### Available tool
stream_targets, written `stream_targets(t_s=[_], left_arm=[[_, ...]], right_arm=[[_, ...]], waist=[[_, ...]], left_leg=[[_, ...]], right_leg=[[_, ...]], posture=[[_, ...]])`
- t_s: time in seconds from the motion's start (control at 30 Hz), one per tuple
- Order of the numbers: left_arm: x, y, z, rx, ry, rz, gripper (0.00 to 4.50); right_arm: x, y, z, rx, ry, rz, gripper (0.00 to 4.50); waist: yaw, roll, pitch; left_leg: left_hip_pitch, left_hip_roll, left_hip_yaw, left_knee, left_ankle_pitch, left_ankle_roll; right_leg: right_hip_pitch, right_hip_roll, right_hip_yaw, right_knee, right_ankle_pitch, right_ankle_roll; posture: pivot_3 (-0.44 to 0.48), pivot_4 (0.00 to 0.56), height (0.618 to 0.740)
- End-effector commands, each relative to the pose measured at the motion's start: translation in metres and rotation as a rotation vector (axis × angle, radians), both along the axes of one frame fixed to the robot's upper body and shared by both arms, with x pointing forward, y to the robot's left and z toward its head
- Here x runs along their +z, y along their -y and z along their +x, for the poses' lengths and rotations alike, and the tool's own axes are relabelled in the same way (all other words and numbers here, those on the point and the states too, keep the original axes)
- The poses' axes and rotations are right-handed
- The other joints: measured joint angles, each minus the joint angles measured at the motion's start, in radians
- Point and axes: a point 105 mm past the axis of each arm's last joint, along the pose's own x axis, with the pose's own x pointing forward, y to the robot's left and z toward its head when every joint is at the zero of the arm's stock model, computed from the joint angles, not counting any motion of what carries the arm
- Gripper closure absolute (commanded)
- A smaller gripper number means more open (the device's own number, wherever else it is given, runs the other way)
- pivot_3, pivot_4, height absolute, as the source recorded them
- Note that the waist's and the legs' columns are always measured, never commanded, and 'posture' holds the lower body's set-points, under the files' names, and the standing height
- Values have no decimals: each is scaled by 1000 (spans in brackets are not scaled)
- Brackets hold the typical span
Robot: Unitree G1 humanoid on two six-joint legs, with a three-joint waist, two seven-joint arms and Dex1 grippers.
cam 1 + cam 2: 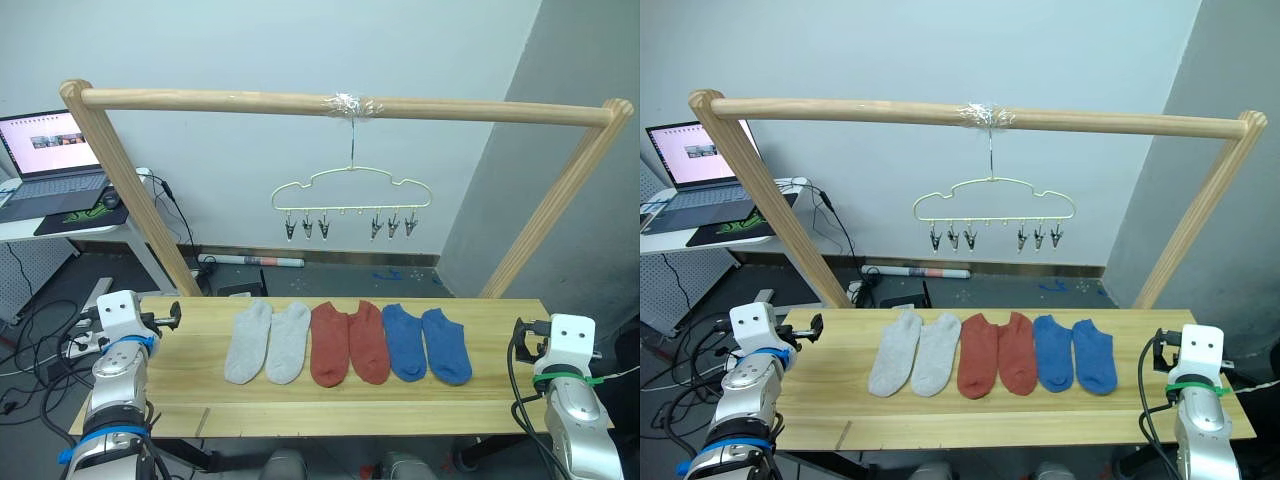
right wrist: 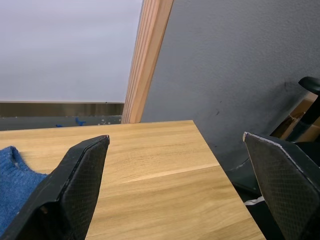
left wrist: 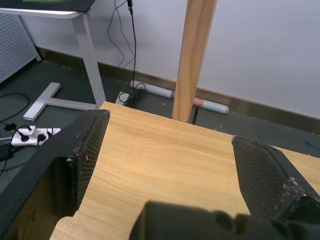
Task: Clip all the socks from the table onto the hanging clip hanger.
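socks [image 1: 348,343] between both open pincers

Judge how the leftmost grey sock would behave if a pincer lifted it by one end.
The leftmost grey sock lies flat on the table and looks like soft knit, so it would probably droop limply. It is likely light. Pushed, it may bunch against its twin, which it touches.

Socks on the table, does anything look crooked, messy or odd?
Nothing stands out. The six socks lie flat in a neat row of colour pairs on the table, and the clip hanger hangs level with empty clips.
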Motion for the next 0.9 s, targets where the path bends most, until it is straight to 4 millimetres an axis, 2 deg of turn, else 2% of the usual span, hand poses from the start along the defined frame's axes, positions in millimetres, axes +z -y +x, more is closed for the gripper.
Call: stream_targets(t_s=[0.03, 0.3, 0.43, 0.53, 0.7, 0.87, 0.9], left_arm=[[20, -2, 9, -4, 60, 19, 34], [27, -1, 8, -16, 84, 42, 34], [40, 6, 10, -61, 121, 53, 34], [55, 14, 10, -91, 163, 33, 34], [90, 46, 16, -215, 245, 1, 34], [114, 90, 19, -360, 290, -46, 34], [117, 104, 20, -415, 297, -52, 34]], right_arm=[[14, 7, 2, -14, 45, -37, 0], [14, 5, 3, -5, 41, -38, 0], [14, 0, 6, 30, 34, -39, 0], [17, -6, 8, 66, 34, -49, 0], [27, -19, 18, 151, 43, -57, 0], [47, -52, 36, 369, 81, -86, 0], [54, -63, 41, 441, 93, -73, 0]], waist=[[0, 0, 0], [0, 0, 0], [0, 0, 0], [0, 0, 0], [1, 3, 20], [-4, 7, 50], [-6, 8, 57]], left_leg=[[0, 0, 0, 0, 0, 0], [1, 0, 0, 0, 0, 0], [1, 0, 0, 0, 0, 0], [1, 0, 0, 0, 0, 0], [4, 0, 0, 0, 0, 0], [4, 0, 1, 1, 0, 0], [4, 0, 1, 1, 0, 0]], right_leg=[[0, 0, 0, 0, 0, 0], [1, 0, 0, 0, 0, 0], [1, 0, 0, 0, 0, 0], [1, 0, 1, 0, 0, 0], [3, 0, 1, 1, 0, 0], [4, -1, 2, 0, 0, 0], [4, -1, 2, 1, 0, 0]], posture=[[209, 0, 740], [213, 0, 740], [216, 0, 740], [222, 29, 740], [228, 72, 740], [182, 118, 740], [174, 123, 740]])
